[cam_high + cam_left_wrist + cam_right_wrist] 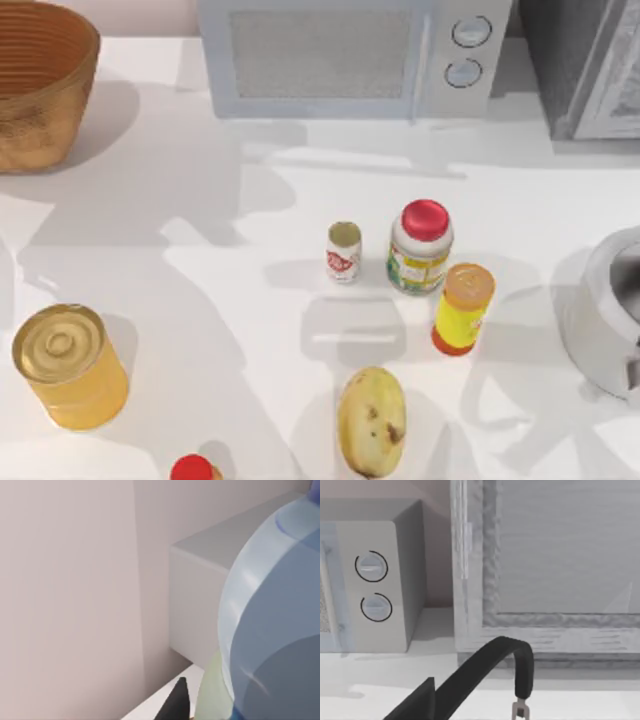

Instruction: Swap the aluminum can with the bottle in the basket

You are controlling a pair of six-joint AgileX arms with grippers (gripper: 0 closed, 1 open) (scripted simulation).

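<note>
White table (230, 300) meets pale wall (65, 590); microwave (350, 55) at back.

Red-and-white can (343, 252); orange-brown ribbed basket (40, 85).

Overhead camera and right wrist camera share the microwave (355, 58).

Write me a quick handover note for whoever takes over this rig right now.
Left gripper: appears shut on the bottle, held up near the microwave.
Right gripper: parked by the grey pot's handle.
Aluminum can: upright mid-table beside the red-capped bottle, untouched.
Basket: top view's far left.
Done: bottle apparently out of the basket.
Left: set the bottle down, put the can in.
</note>
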